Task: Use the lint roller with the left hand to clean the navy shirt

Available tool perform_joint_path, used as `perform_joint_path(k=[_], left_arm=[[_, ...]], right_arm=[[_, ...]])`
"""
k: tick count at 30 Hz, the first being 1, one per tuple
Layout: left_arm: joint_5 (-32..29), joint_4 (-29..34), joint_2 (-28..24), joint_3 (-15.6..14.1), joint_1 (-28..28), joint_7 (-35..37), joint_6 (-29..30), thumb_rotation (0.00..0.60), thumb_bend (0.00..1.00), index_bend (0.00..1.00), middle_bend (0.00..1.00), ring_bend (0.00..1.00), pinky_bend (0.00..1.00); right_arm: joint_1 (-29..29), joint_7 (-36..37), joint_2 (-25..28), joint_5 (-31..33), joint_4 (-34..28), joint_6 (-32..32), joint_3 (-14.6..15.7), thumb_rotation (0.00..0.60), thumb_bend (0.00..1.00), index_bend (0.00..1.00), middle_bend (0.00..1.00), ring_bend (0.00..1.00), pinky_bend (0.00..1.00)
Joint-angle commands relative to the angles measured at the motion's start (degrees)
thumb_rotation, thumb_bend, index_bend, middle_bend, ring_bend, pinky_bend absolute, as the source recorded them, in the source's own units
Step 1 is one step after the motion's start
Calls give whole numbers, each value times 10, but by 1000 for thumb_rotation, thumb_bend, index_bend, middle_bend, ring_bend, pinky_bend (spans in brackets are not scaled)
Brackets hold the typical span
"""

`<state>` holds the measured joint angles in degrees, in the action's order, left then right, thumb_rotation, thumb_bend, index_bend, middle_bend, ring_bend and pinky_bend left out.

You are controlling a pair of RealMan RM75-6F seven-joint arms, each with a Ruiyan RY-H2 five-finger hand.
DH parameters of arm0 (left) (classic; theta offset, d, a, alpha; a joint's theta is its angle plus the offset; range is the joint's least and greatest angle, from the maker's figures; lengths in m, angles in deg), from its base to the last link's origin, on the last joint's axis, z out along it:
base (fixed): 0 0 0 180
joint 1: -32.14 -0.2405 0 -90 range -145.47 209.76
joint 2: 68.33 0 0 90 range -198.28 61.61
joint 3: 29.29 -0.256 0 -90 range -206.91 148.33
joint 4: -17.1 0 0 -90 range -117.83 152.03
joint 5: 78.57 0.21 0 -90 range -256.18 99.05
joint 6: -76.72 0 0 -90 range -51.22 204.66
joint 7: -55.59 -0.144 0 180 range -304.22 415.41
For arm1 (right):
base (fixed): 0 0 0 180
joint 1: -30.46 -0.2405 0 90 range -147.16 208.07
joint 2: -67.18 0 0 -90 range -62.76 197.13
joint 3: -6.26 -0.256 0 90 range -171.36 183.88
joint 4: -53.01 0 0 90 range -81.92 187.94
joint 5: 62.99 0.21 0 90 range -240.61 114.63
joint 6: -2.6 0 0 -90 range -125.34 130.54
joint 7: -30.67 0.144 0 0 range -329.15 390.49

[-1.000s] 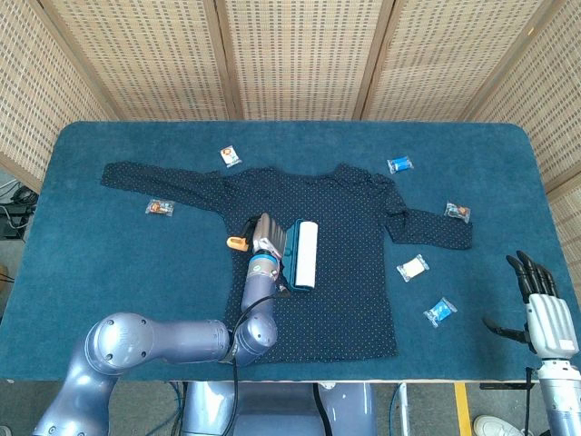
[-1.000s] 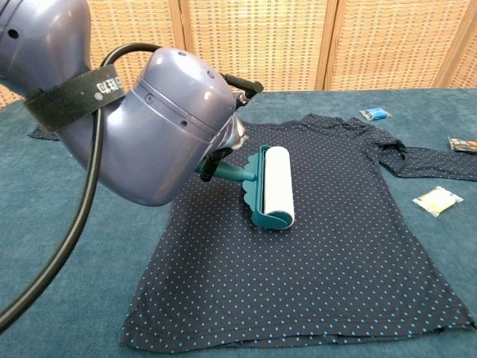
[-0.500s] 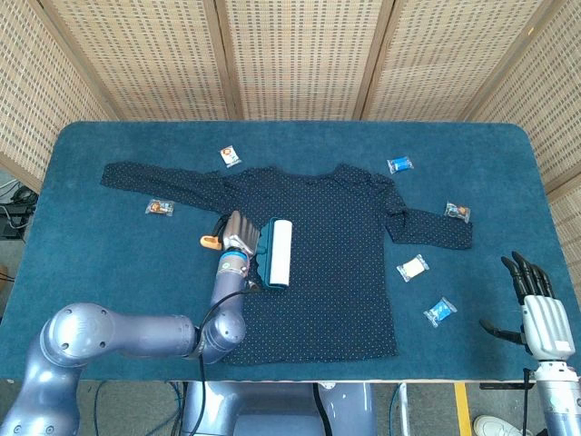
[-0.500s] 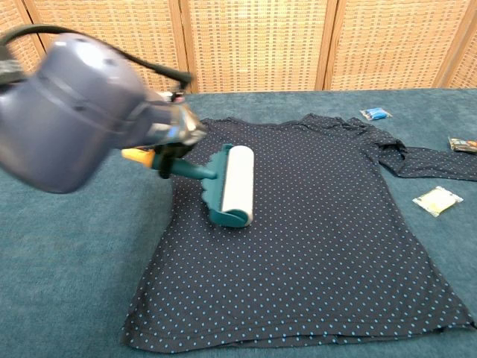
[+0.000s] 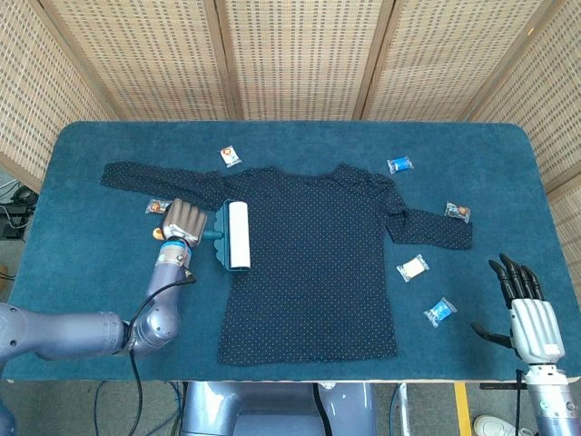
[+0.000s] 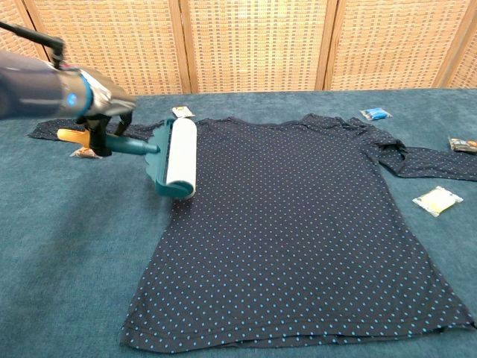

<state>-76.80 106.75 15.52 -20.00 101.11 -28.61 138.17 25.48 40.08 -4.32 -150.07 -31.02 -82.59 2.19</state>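
One stroke looks finished: across the last second the left hand (image 5: 184,221) has drawn the lint roller (image 5: 233,235) from the chest of the navy shirt (image 5: 313,245) leftward, and its white drum now sits at the shirt's left edge, just under the sleeve. The hand grasps the teal handle, clenched round it. Nearer the camera, at the table's front right corner, the right hand (image 5: 526,309) hangs released, fingers apart, holding nothing. Further back the shirt lies flat on the blue table (image 5: 82,272). My guess is that another pass must start farther right.
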Motion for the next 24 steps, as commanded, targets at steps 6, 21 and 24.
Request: perform_joint_path(k=[6, 21, 24], left_arm=[[139, 63, -78, -34, -84, 144, -42, 600, 917, 857, 824, 725, 620], [298, 32, -111, -90, -164, 296, -48, 600, 496, 103, 105, 151, 174], [305, 28, -110, -95, -172, 309, -46, 600, 427, 47, 2, 22, 51]], right_arm=[[1, -27, -6, -14, -5, -10, 6, 600, 134, 56, 0, 0, 0], [7, -78, -12, -47, -25, -37, 18, 600, 134, 56, 0, 0, 0], [8, -85, -13, -53, -28, -41, 20, 600, 134, 56, 0, 0, 0]])
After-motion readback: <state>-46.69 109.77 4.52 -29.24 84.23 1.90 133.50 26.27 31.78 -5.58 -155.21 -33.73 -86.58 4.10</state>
